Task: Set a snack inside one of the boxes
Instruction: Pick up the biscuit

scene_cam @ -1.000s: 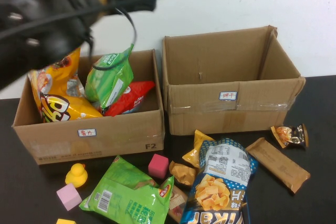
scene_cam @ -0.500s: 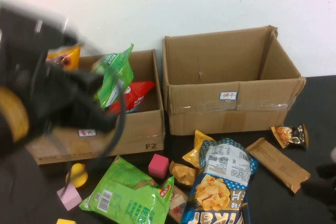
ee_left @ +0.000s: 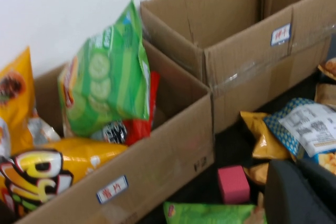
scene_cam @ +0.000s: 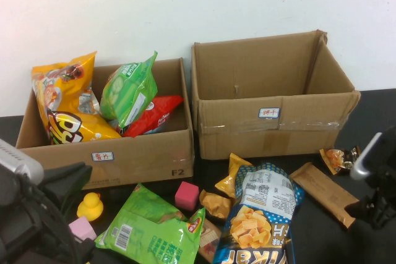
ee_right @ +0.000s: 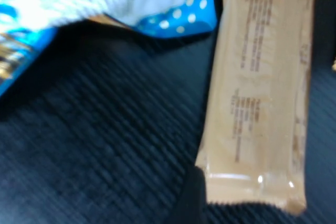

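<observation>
The left arm has swung away from the upper left of the high view, where it blurred over the low box (scene_cam: 105, 153) a second ago, and now sits in the lower left corner. The left end effector (scene_cam: 37, 214) is near the duck (scene_cam: 91, 205) and pink block (scene_cam: 79, 230) — whether its fingers are apart or closed cannot be told. The green bag (scene_cam: 129, 94) stands upright in the low box beside the yellow bag (scene_cam: 65, 106) and red bag (scene_cam: 151, 115), with nothing holding it; a snack in a box looks delivered.

The right arm has meanwhile come in at the lower right edge. The right end effector (scene_cam: 371, 199) is just beside the tan bar (scene_cam: 327, 193) on the dark surface (scene_cam: 371, 115); whether its fingers are open or closed cannot be told. Its wrist view shows the same bar (ee_right: 257, 103) close up beside the blue bag (scene_cam: 257, 214).

The tall box (scene_cam: 272, 115) at centre right looks empty — a likely next target if the bar is to be picked. A second green bag (scene_cam: 151, 227), a pink cube (scene_cam: 186, 195) and small gold packets (scene_cam: 230, 177) lie on the surface in front of the boxes.
</observation>
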### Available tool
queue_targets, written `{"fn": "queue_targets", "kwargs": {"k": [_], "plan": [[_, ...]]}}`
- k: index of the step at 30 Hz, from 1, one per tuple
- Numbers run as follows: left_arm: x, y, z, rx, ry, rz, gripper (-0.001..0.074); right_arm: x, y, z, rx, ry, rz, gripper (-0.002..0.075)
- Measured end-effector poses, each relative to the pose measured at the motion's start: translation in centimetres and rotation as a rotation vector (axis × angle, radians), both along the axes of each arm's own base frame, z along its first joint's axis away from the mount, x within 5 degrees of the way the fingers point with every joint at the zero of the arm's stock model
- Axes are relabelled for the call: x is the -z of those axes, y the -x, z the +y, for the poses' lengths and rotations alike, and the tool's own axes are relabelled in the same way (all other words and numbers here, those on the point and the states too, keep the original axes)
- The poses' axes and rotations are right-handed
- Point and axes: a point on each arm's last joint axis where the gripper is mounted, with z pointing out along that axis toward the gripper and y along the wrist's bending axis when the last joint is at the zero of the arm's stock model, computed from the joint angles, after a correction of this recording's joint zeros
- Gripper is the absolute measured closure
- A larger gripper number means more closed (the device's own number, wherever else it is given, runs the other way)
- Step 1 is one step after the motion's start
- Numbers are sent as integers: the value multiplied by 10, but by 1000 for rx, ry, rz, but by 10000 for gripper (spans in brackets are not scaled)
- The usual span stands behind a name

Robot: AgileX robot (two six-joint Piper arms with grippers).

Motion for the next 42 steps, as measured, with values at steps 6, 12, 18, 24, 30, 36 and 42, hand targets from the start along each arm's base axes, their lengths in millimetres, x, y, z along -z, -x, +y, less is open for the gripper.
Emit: {"fn": "queue_targets", "kwargs": {"k": [6, 12, 18, 24, 30, 36, 42], "plan": [[-1, 0, 0, 6, -16, -21, 736, 21, -22, 1, 17, -25, 31, 99], [-1, 0, 1, 8, -27, -25, 736, 34, -34, 2, 0, -24, 38, 99], [-1, 0, 1, 9, -28, -27, 736, 47, -47, 3, -27, -34, 44, 99], [-1, 0, 1, 3, -13, -19, 736, 58, -50, 3, -31, -33, 62, 104], [-1, 0, 1, -11, 21, -2, 736, 59, -51, 5, -38, -52, 65, 264], [-1, 0, 1, -10, 14, -7, 736, 56, -51, 6, 0, -76, 83, 264], [-1, 0, 1, -5, -21, -31, 736, 38, -45, 3, -35, -24, 121, 264]]}}
